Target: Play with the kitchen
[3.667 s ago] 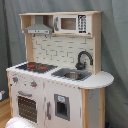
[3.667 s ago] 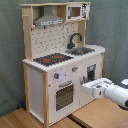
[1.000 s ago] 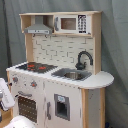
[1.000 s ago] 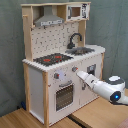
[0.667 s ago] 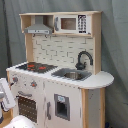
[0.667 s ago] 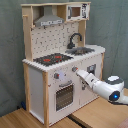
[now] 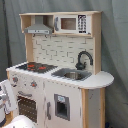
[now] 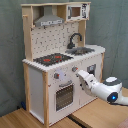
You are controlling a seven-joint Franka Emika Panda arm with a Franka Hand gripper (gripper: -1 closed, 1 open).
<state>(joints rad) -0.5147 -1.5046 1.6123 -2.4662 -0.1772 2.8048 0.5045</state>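
Grey curtain behind one kitchen (image 8: 60, 70), one gripper (image 8: 80, 74) by its oven front, finger state unclear

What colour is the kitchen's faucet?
Black; the faucet shows best in the first exterior view.

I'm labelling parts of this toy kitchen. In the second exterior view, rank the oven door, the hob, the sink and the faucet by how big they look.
Largest to smallest, as they appear in the second exterior view:
1. Hob and oven door: too alike to rank.
2. Sink; it sits farther from the camera, so this is unsure.
3. Faucet.
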